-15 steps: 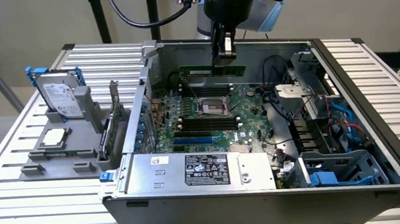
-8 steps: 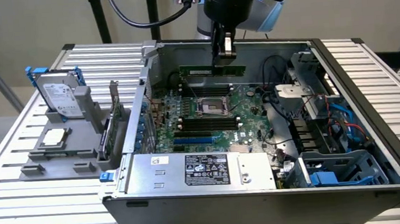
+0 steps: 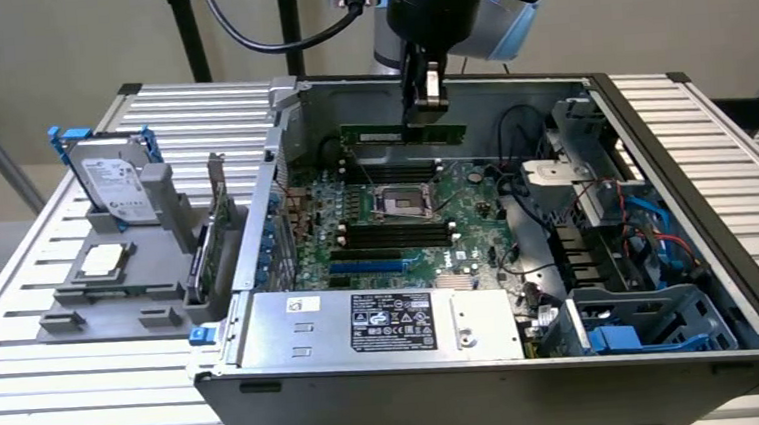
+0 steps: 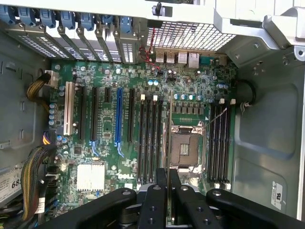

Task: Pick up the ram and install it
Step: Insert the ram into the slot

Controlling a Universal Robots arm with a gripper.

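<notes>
An open computer case [image 3: 366, 399] lies on the slatted desk [image 3: 42, 366]. Its motherboard [image 3: 474, 211] faces up, with an empty processor socket [image 3: 399, 203] at the middle and black memory slots [image 3: 388, 234] on both sides of it. A power supply [image 3: 374, 323] sits against the case's near wall. Cables [image 3: 537, 176] and a blue drive cage [image 3: 642, 329] crowd the side toward the exterior view's right. Near the desk's edge on the exterior view's left, a grey holder [image 3: 93, 315] carries a hard drive [image 3: 117, 186], a square silver chip [image 3: 102, 259] and what seems to be an expansion card [image 3: 213, 229].

The fingers [image 3: 428, 97] are clamped on the ram [image 3: 381, 132], a long, thin green stick with dark chips. It hangs level above the slots by the case's far wall, clear of the board. In the wrist view it runs edge-on as a thin line [image 4: 170, 133] from between the fingers [image 4: 159, 200], beside the socket [image 4: 186, 148].
</notes>
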